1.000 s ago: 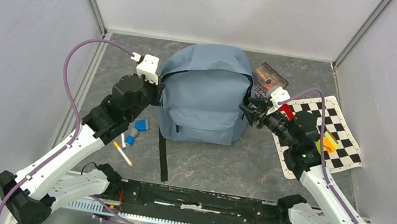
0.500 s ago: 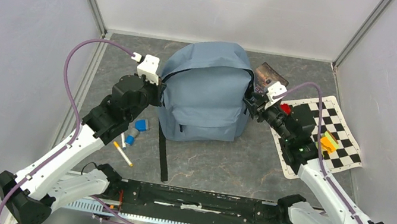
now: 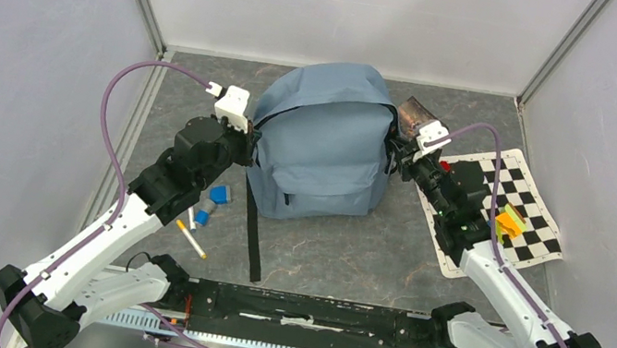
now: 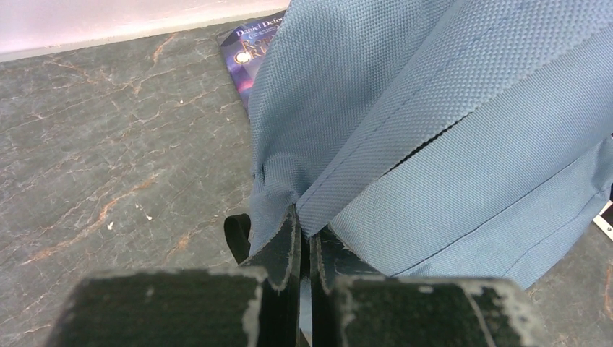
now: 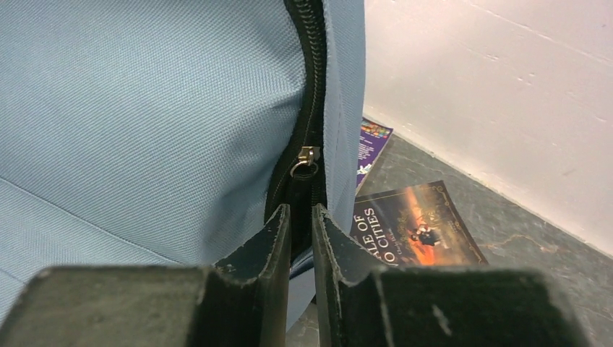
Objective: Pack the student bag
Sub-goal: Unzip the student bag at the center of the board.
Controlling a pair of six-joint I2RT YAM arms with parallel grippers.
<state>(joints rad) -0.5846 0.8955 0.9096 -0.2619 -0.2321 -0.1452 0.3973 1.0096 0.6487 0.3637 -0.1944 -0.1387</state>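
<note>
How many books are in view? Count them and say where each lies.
2. One dark book lies right of the student bag; a purple book lies behind it. Others may be hidden.

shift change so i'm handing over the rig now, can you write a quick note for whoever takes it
Left gripper: shut on a fabric seam of the student bag.
Right gripper: jaws nearly together at the bag's side zipper, just under the zipper pull; grip unclear.
The bag stands mid-table. A book lies by its far right corner, blue blocks to its left.
Done: bag steadied. Left: open the zipper, pack the items.
</note>
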